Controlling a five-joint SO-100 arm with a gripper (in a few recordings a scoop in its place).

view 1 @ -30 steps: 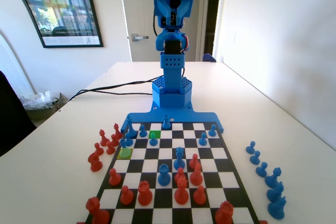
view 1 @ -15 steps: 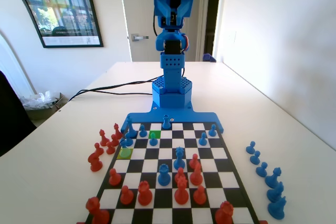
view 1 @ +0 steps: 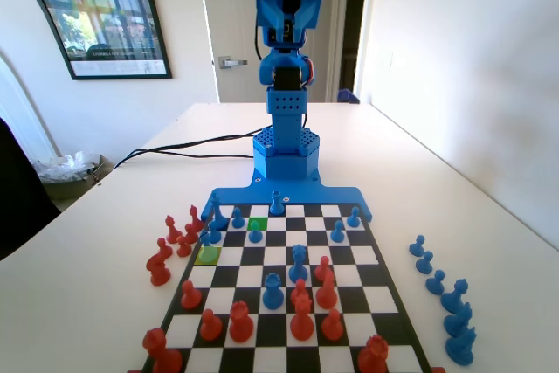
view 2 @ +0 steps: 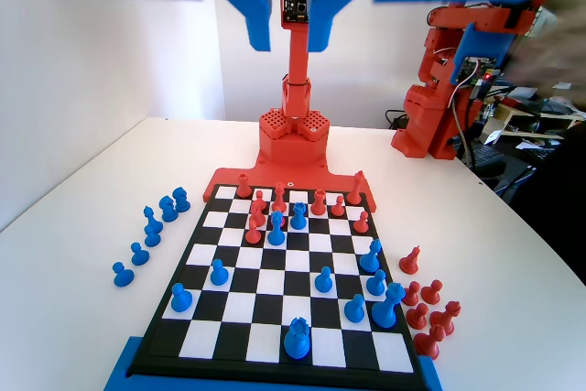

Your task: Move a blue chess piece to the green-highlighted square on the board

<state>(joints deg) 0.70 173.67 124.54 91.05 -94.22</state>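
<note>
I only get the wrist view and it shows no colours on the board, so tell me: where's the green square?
Observer: In the fixed view the green square lies near the arm's end, left of centre.
Operator: Is it free?
Observer: A blue piece overlaps its near edge; I cannot tell which square it stands on.
Operator: Any other highlight?
Observer: A yellow-green square at the board's left edge, nearer the camera.

Premises: a room in a home or small office. Evidence: white walls, a framed poster (view 1: pixel 103 13), a white door with lever handle (view 1: pixel 232 62), a white tabletop (view 1: pixel 437 181), and a cluttered desk (view 2: pixel 531 130) with papers and cables.
</note>
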